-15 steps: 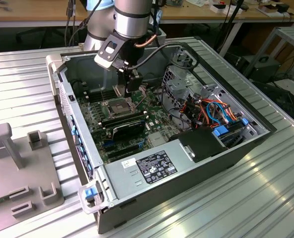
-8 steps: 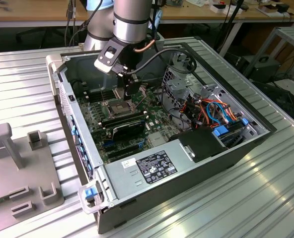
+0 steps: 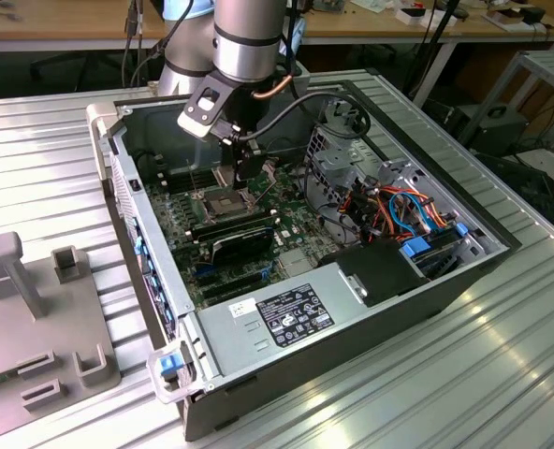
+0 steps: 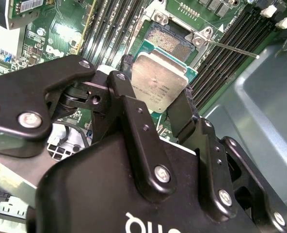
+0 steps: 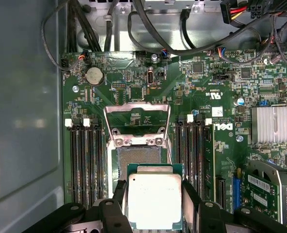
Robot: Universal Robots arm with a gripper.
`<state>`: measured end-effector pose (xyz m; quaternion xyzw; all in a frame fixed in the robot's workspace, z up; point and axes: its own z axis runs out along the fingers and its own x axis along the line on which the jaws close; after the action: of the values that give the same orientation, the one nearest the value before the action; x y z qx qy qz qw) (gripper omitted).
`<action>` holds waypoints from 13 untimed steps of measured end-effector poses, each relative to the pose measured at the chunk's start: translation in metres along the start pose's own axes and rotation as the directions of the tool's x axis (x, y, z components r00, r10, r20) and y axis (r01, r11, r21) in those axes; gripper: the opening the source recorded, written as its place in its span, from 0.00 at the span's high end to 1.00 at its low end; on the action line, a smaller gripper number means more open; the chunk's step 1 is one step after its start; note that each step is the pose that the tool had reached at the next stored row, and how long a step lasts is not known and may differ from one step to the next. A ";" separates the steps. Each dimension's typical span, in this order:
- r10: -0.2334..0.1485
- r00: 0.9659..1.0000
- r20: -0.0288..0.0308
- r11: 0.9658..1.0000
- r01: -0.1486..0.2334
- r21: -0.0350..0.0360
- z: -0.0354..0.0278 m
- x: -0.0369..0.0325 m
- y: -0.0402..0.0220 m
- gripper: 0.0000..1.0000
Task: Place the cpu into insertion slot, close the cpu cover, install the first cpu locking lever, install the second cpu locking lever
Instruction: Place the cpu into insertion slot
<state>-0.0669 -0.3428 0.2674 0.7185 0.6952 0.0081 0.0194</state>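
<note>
Silver-beige square cpu, gripped level by the black tool, hangs above the dark insertion slot for flat seating.

cpu cover raised; memory slots flank insertion slot.

PSU in open PC case, grey jig beside.

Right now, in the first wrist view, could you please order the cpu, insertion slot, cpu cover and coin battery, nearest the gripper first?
1. cpu: clamped in the gripper.
2. insertion slot: just beyond the chip.
3. cpu cover: open, beyond the slot.
4. coin battery: near the board's far edge.
</note>
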 end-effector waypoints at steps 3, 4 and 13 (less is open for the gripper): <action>0.000 1.000 0.000 1.000 0.000 0.000 0.0001 0.0000 0.0000 0.45; 0.000 1.000 0.000 1.000 0.000 0.000 0.0001 0.0000 0.0000 0.45; -0.054 0.999 -0.002 0.999 0.054 -0.001 0.0164 0.0070 -0.0009 0.45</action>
<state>-0.0669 -0.3361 0.2509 0.6993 0.7145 0.0086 0.0192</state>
